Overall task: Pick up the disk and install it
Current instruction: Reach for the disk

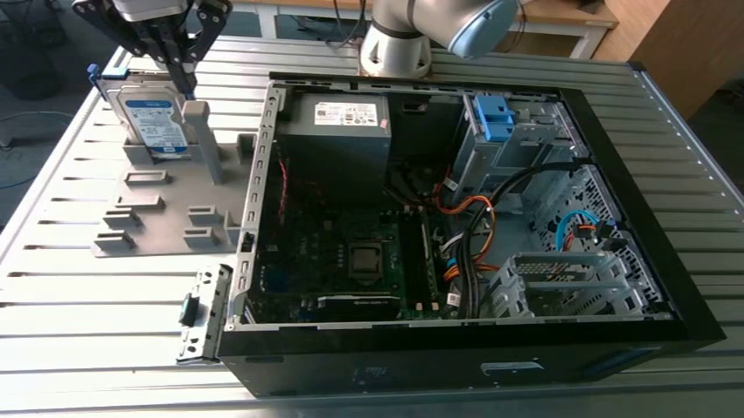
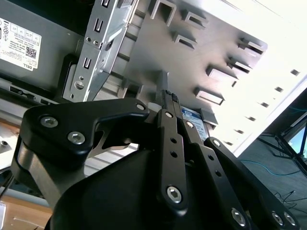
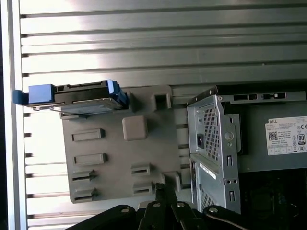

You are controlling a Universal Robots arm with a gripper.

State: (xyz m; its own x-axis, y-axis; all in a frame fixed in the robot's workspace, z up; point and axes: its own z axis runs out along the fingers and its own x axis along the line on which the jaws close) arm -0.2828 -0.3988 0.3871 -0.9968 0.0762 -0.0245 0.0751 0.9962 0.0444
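- Over at about ten o'clock on the slatted table (image 1: 82, 348), the disk (image 1: 155, 122) is standing on edge in a slot of the grey holder plate (image 1: 152, 218). Its blue-and-white label is facing outward and its blue bracket is framing it.
- The gripper (image 1: 186, 83) is hovering close over the disk's top edge, toward the exterior view's right end of it. Its fingers are looking pressed together and are carrying nothing.
- To my eye the pick-up is the step in hand, and no grip is made yet. The jaws are needing to spread wider than the drive is thick, centre over the top edge, and come down straight. That way they are bearing on the flat metal faces rather than on the plastic bracket.
- A grey post (image 1: 195, 122) is standing just at three o'clock of the disk, so any sideways drift is risking a knock there.
- Further right, the open computer case (image 1: 465, 335) is lying on its side, well apart from the disk. Inside it the power supply (image 1: 343, 131) is sitting at twelve o'clock, and the silver drive cage (image 1: 529, 139) with its blue latch (image 1: 493, 117) at one o'clock.
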